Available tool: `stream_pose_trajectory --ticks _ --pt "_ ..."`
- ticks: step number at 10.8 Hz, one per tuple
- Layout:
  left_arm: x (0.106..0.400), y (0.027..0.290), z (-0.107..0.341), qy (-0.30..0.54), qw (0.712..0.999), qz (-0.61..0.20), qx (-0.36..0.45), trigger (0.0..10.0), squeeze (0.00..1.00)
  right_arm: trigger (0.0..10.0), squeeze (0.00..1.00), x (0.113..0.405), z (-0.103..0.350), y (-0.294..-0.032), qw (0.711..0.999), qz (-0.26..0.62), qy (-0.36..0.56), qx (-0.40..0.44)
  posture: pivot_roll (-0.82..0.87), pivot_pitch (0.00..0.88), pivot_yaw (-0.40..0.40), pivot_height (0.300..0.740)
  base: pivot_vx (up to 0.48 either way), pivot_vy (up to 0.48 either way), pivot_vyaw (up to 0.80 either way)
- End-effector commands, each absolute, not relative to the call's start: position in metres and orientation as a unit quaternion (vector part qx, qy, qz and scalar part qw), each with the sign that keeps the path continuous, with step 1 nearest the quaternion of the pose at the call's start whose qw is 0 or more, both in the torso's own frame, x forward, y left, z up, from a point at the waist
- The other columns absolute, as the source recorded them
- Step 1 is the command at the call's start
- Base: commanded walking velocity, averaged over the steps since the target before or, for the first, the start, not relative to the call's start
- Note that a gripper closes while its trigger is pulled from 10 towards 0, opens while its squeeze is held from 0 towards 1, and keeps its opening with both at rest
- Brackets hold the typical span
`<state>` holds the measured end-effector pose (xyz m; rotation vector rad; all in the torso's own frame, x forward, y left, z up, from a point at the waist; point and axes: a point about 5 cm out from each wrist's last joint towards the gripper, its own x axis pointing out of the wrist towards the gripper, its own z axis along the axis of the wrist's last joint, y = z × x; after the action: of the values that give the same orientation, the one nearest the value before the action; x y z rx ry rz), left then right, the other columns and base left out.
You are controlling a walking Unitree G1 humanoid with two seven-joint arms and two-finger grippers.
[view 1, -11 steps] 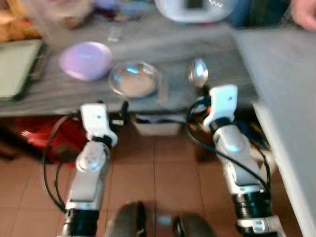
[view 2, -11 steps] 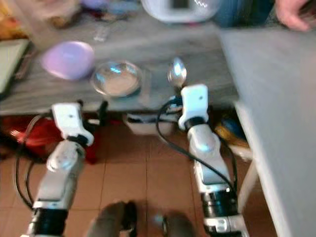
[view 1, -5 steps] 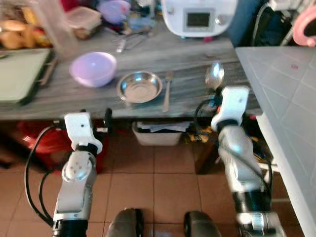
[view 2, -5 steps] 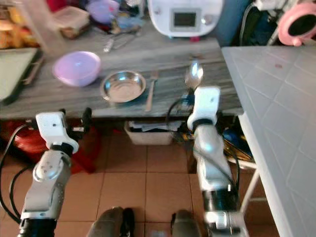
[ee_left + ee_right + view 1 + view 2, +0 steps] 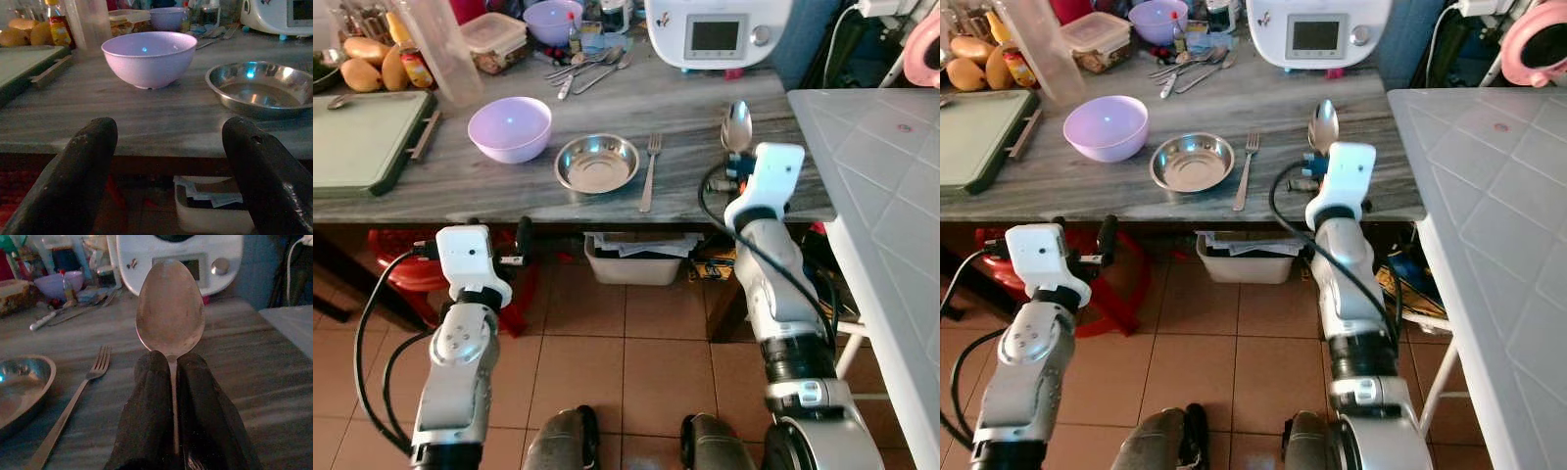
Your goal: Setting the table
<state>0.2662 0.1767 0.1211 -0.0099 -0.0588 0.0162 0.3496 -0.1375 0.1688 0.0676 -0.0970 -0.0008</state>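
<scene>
A: Where is the spoon (image 5: pixel 170 313)?

B: The right gripper (image 5: pixel 171 382) has it. The two black fingers (image 5: pixel 146 406) are pressed together on the handle, and the bowl of the spoon stands up past the fingertips. From the head camera the spoon (image 5: pixel 736 125) sits over the right end of the grey wooden counter (image 5: pixel 705 108), above the edge.

A: And what is laid out so far?

B: A small steel dish (image 5: pixel 596 163) lies near the counter's front edge. A fork (image 5: pixel 649 171) lies just to its right, tines pointing toward the back, close to the dish but apart from it. A lilac bowl (image 5: pixel 509 128) stands to the left of the dish, a little further back.

A: What about the left arm?

B: The left gripper (image 5: pixel 168 161) is held slightly above the height of the counter, just off its front edge, in front of the lilac bowl and the dish. Its fingers (image 5: pixel 83 171) are spread wide with nothing between them.

A: Anything else around?

B: A white kitchen appliance with a screen (image 5: pixel 719 31) stands at the back, with loose cutlery (image 5: pixel 592 70) to its left. A green cutting board (image 5: pixel 362 137) lies at the far left, and a white tiled table (image 5: pixel 881 176) stands on the right.
</scene>
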Motion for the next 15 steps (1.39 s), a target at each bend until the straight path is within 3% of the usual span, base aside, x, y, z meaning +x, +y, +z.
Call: stream_pose_trajectory --ticks 1,8,15 --pt "0.264 0.181 0.125 -0.032 0.999 0.009 0.0 10.0 0.0 10.0 0.0 0.352 0.173 -0.133 0.998 0.005 -0.053 0.038 0.01 0.2 0.082 0.74 0.0 0.0 0.0" --pt "0.265 0.19 0.13 -0.038 0.999 0.019 0.007 10.0 0.0 10.0 0.0 0.333 0.175 -0.149 0.995 -0.039 -0.089 0.004 -0.03 0.197 0.049 0.74 0.114 0.0 0.11" --pt "0.254 0.189 0.127 -0.043 0.999 0.025 0.001 10.0 0.0 10.0 0.0 0.282 0.158 -0.174 0.993 -0.06 -0.084 -0.053 -0.05 0.122 0.034 0.74 0.276 0.0 0.0"
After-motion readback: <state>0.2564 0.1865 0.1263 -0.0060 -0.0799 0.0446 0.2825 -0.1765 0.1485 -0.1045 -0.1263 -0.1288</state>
